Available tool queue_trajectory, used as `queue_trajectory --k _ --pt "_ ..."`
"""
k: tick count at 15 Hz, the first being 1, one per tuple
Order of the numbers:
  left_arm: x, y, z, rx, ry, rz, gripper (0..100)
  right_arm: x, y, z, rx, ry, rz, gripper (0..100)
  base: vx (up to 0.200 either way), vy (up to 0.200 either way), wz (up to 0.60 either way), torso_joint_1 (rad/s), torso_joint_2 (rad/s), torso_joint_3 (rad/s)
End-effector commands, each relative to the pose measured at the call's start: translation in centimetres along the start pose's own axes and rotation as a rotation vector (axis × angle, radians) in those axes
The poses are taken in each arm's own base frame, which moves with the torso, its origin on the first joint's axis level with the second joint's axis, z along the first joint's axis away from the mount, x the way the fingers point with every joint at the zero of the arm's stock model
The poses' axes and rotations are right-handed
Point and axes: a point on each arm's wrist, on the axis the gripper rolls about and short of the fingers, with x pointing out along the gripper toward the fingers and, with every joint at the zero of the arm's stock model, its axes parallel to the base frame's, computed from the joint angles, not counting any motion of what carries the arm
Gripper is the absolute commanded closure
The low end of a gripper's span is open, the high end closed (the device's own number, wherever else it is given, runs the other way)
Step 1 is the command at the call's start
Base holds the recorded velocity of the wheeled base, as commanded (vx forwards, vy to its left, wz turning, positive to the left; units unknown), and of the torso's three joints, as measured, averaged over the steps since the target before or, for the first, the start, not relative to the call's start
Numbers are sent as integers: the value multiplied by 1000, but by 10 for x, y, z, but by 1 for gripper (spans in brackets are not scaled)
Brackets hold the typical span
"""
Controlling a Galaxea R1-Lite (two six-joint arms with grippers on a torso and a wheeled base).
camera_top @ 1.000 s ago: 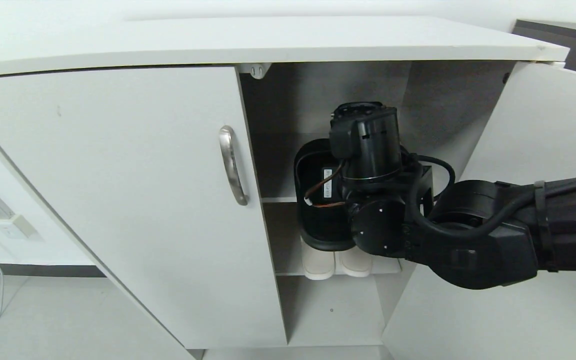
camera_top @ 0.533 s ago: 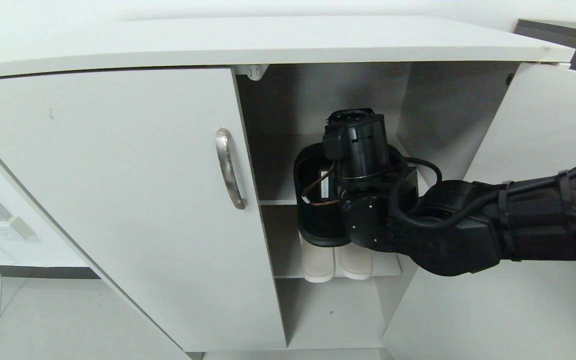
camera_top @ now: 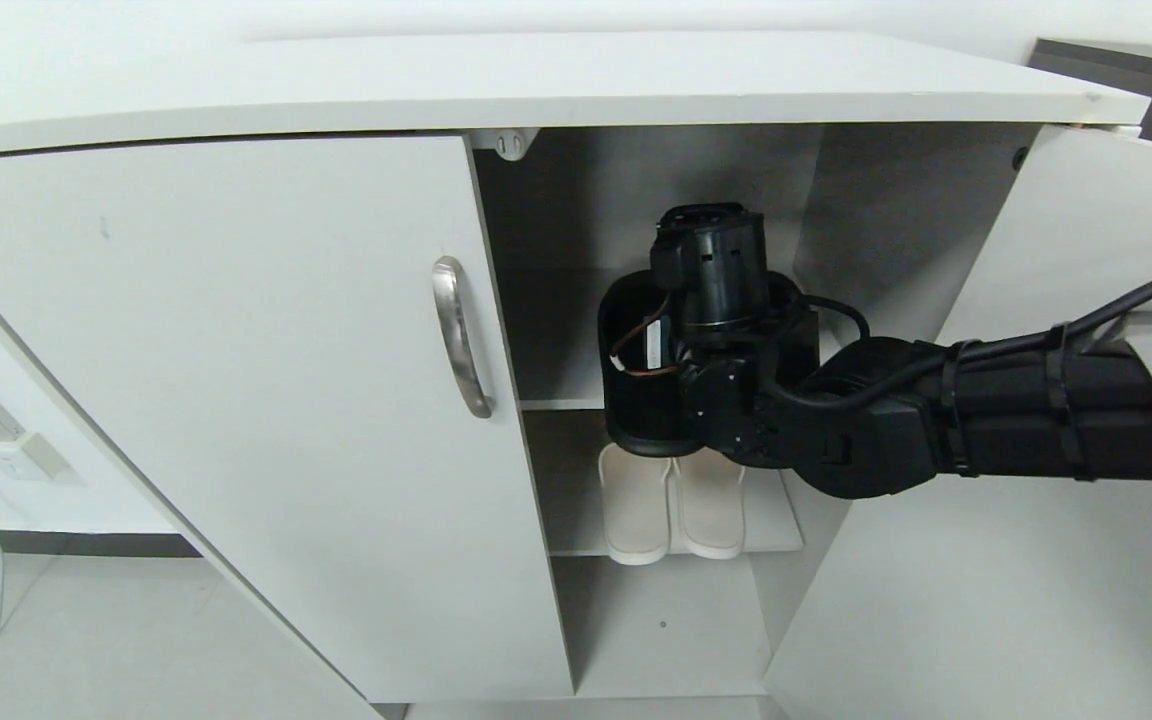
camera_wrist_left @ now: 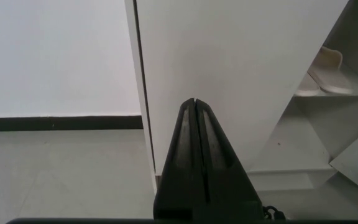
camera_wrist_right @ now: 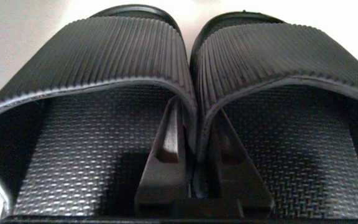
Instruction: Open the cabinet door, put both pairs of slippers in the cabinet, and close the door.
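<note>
1. Since 1 s ago the right arm (camera_top: 936,420) has pushed deeper into the cabinet (camera_top: 536,80). It carries the black slippers (camera_top: 636,390) inward, so more of the white slippers (camera_top: 671,500) shows beneath them.
2. The right gripper (camera_wrist_right: 194,130) is closed to a narrow gap and pinches the 2 inner side walls of the black pair together, just behind the ribbed straps.
3. The black pair sits at the level of the upper shelf (camera_top: 561,385), toes pointing in. Its heels hang out past the shelf's front edge, and whether the soles touch the board cannot be told.
4. The white pair lies side by side on the shelf below, so 1 pair is already stowed.
5. The step in hand is probably best done by carrying the pair further in until the heels pass the edge. The soles should then settle flat before the fingers part.
6. Because 1 pinch holds both slippers, any tilt risks 1 slipping free, so the wrist should stay level.
7. After release, a straight pull back should keep the fingers from dragging the pair out.
8. The left gripper (camera_wrist_left: 194,109) is closed on nothing, low beside the closed left door (camera_top: 236,350). The right door (camera_top: 1086,230) stands wide open, not yet closed.
</note>
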Motion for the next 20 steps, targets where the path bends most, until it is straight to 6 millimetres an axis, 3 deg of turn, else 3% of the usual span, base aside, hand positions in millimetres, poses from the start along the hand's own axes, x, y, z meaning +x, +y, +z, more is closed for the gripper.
queue_trajectory --k 1,14,15,20 --pt "0 0 0 0 0 0 100 5 0 1 4 -4 -8 100 0 0 0 0 0 0" --pt "0 0 0 -2 2 2 100 23 -2 1 9 -13 -16 100 0 0 0 0 0 0" --pt "0 0 0 -2 2 2 100 23 -1 0 8 -12 -16 0 0 0 0 0 0 0" --pt "0 0 0 -2 2 2 100 17 -5 7 18 -20 -12 0 0 0 0 0 0 0"
